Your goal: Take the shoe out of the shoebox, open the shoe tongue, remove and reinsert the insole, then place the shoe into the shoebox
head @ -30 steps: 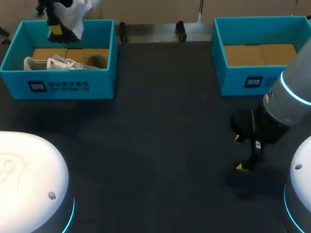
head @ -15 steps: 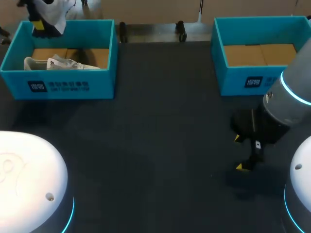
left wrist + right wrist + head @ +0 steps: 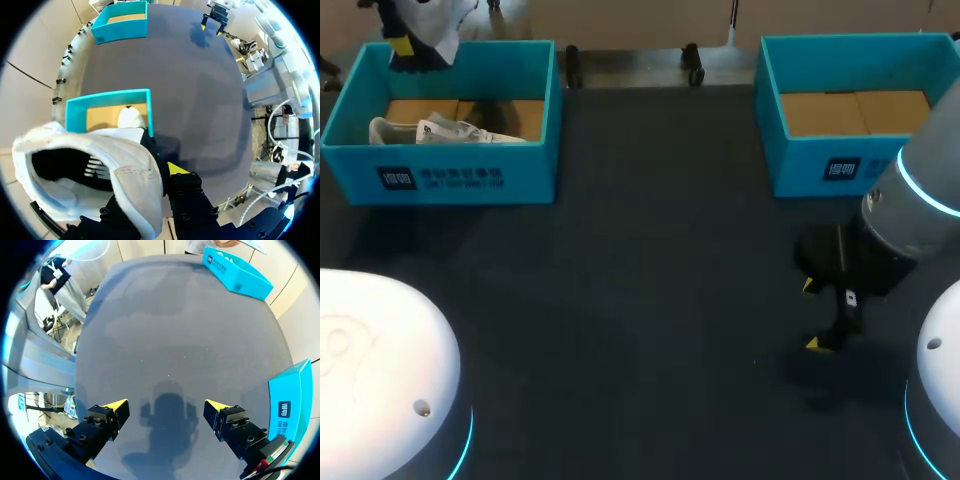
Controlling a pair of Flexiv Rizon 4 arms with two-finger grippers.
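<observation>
Left wrist view: white shoe [image 3: 134,172], dark interior

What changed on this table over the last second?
The left gripper, shut on a white shoe, carried it from above the shoebox toward its far left corner. The second shoe in the box and the open right gripper stayed put.

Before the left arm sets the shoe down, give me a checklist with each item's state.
1. Held shoe gripped by the left gripper: ok, its side wall sits between the fingers.
2. Held shoe clear of the left box: ok, it hangs above the far corner.
3. Second shoe out of the way: ok, it lies inside that box.
4. Right gripper free to help: ok, open and empty.
5. Insole seated in the held shoe: cannot tell, the inside is dark.
</observation>
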